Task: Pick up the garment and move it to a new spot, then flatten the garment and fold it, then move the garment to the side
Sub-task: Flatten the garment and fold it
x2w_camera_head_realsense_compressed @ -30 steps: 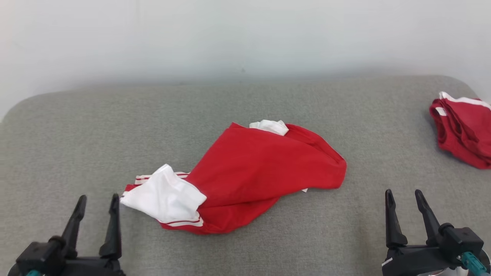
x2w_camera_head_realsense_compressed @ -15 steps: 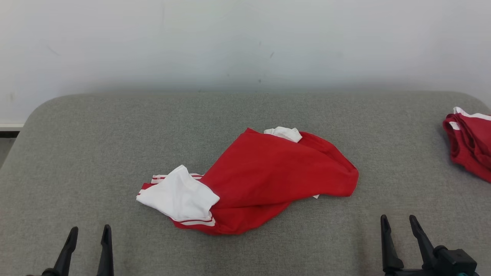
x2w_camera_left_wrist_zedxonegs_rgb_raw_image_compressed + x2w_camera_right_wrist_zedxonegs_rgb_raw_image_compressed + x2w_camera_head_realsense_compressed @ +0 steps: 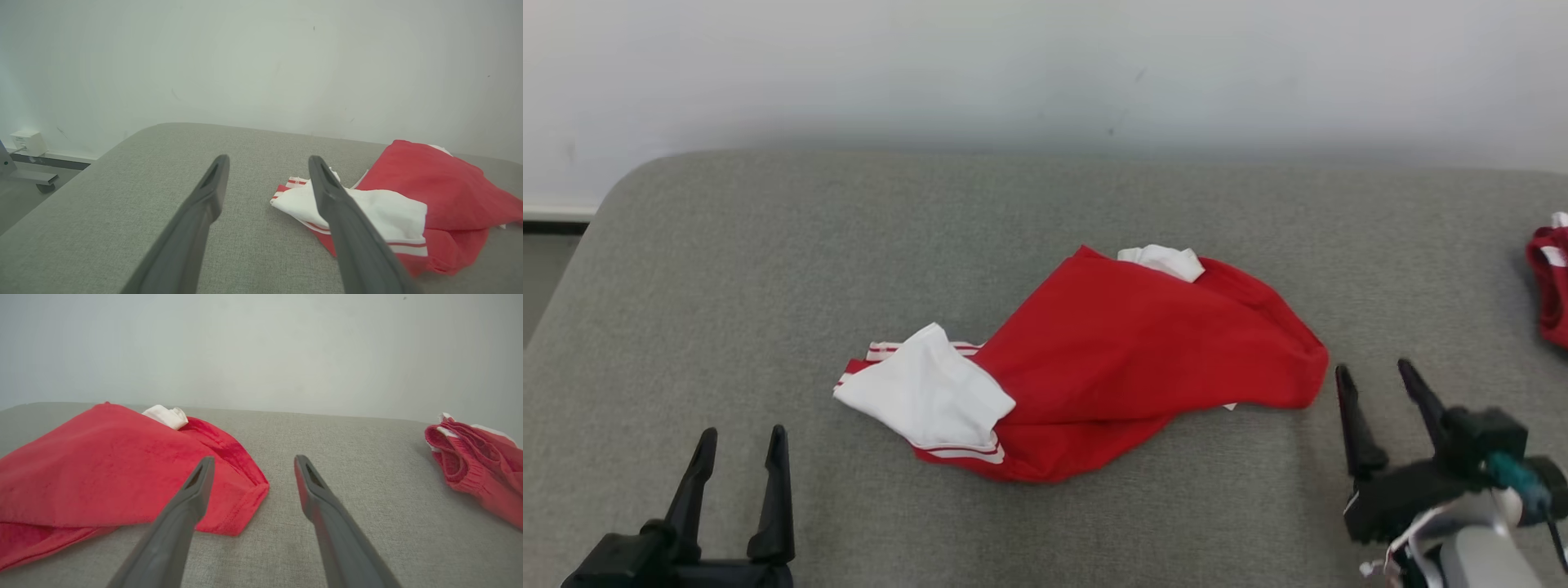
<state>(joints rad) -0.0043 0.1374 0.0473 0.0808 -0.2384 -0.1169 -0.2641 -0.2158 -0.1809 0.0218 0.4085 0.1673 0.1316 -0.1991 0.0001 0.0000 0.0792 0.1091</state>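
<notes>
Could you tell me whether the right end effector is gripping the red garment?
No, the right end effector stands open and empty beside the garment.

A large padded surface covered in grey woven fabric (image 3: pixel 768 245), with rounded corners, occupies the middle of the room. Its far edge runs parallel to a plain off-white painted wall (image 3: pixel 931 65) close behind it. The wall carries a few small dark specks and faint scuffs. Lighting is even and diffuse, and a soft shadow band lies along the wall just above the far edge of the surface. At the left end of the surface, a white skirting strip (image 3: pixel 551 212) meets a smooth grey floor (image 3: pixel 539 282). Seen from the left wrist view, a small white rectangular box (image 3: pixel 27 143) sits at the foot of the wall, above a dark horizontal strip (image 3: pixel 53 162). Near it, a grey metal frame foot (image 3: pixel 28 176) with a small dark castor (image 3: pixel 45 188) rests on the floor.
</notes>
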